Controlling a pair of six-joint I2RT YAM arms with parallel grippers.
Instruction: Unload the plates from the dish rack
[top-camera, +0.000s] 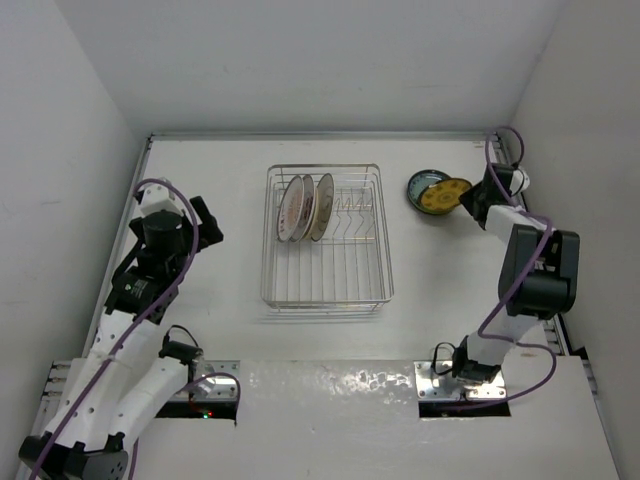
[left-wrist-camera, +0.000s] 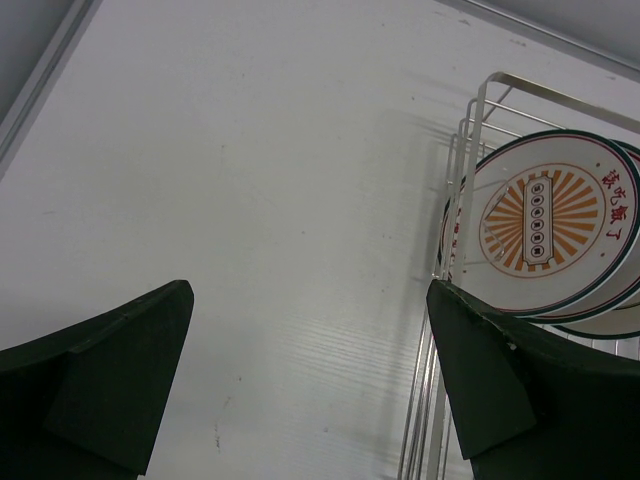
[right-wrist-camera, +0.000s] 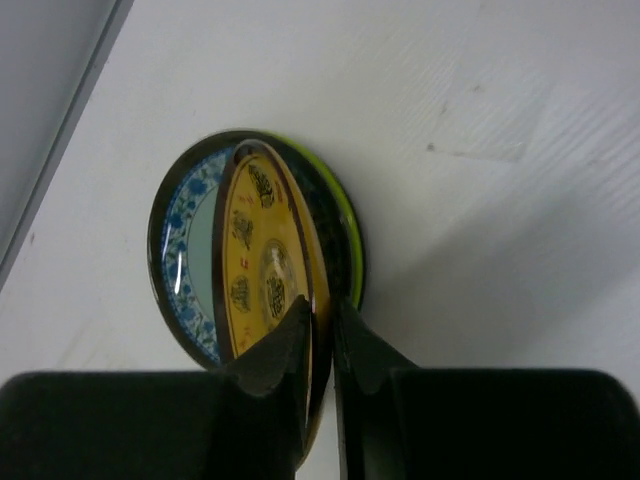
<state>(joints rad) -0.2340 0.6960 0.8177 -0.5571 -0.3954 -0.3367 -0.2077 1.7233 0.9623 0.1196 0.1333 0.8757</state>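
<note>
The right pincer (right-wrist-camera: 322, 305) pinches the rim of a round yellow patterned plate (right-wrist-camera: 262, 270) leaning on a blue-rimmed plate (right-wrist-camera: 185, 260) at the desk's (top-camera: 450, 270) far right, while pale plates (top-camera: 305, 207) stand on edge in the silver wire dish rack (top-camera: 325, 290), rims up, nearest the gaping left pincer (left-wrist-camera: 308, 292).

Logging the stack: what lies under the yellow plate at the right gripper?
Under the yellow plate shows a dark plate with a blue-patterned rim, and a green edge beneath. Their centres, and any further plates, are covered.
</note>
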